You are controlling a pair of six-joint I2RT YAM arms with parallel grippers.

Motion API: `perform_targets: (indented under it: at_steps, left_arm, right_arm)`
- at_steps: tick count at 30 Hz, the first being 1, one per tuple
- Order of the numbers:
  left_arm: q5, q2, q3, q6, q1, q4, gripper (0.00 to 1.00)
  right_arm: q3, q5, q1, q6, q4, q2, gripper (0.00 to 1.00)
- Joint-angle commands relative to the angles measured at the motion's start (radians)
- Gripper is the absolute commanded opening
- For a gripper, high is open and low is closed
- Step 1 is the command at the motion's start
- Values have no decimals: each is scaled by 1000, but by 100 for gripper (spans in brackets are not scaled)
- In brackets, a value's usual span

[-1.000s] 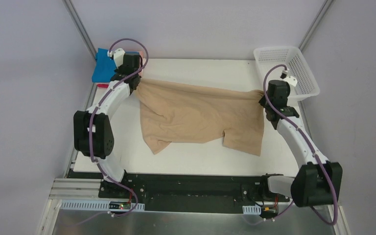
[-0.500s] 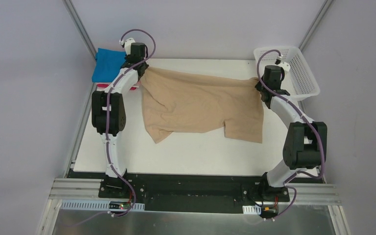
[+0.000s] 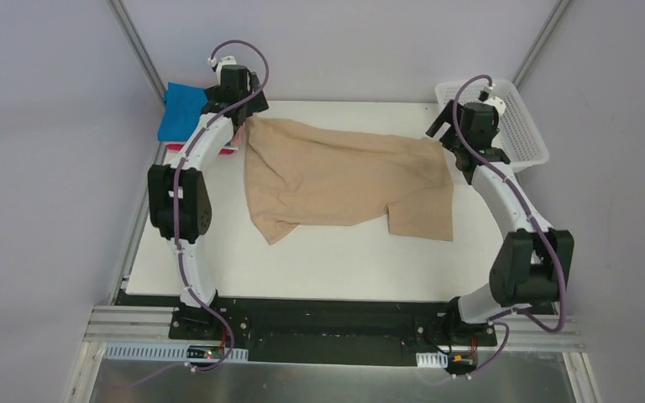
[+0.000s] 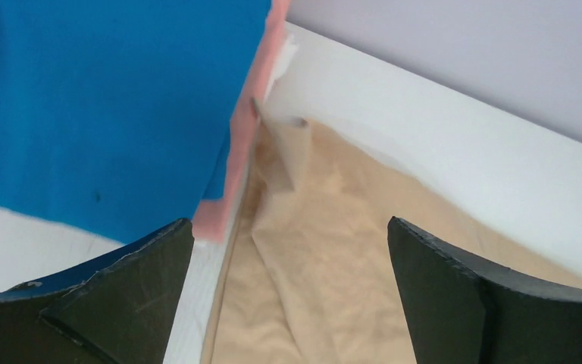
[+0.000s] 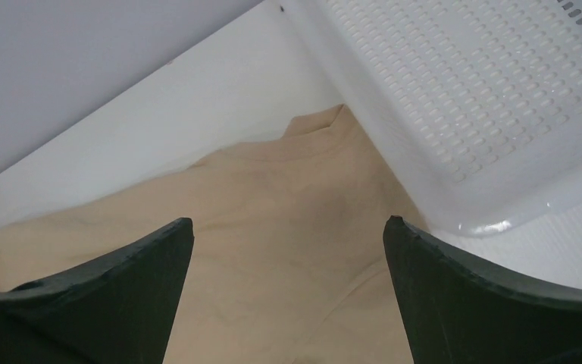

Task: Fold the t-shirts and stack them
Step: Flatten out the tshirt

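The tan t-shirt (image 3: 344,180) lies spread and wrinkled across the white table, its far edge near the back. My left gripper (image 3: 242,116) hovers over the shirt's far left corner, open with nothing between its fingers (image 4: 288,221); tan cloth (image 4: 326,250) lies below. My right gripper (image 3: 442,131) hovers over the far right corner, also open and empty (image 5: 288,219), with the tan shirt (image 5: 273,205) beneath it. A folded blue t-shirt (image 3: 180,109) tops a stack at the back left, and a pink one (image 4: 246,144) shows under the blue one (image 4: 106,98).
A white mesh basket (image 3: 531,138) stands at the back right corner, close beside my right gripper; its wall (image 5: 424,189) touches the shirt's corner. The table's back edge and the grey rear wall lie just beyond both grippers. Bare table (image 3: 319,260) runs along the front.
Both grippers have opened and let go of the tan shirt's far corners, then moved slightly back. The shirt's far edge has dropped flat onto the table.
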Motion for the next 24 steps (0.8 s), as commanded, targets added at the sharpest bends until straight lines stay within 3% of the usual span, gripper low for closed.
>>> perform_targets:
  at_steps: [1,9,14,19,24]
  left_arm:
    - [13,-275,-92,-6,-66,-90,99]
    - [96,-723,-634,-287,-129,-192,99]
    - [120,-940,-925,-455,-210,-230,99]
    - [172,-991,-1062,-523,-248,-309,99]
    - [210,-894,-1104,-561,-289,-312,88]
  right_arm:
    - [-82,-50,10,92,-69,-225,99]
    - [-380,-44,-31,327,-113,-567,99]
    - [-485,-53,-42,371,-177,-662,99]
    - [-486,-38,-43,377,-290,-620,99]
    - [-467,-36,-45,372,-348,-544,99]
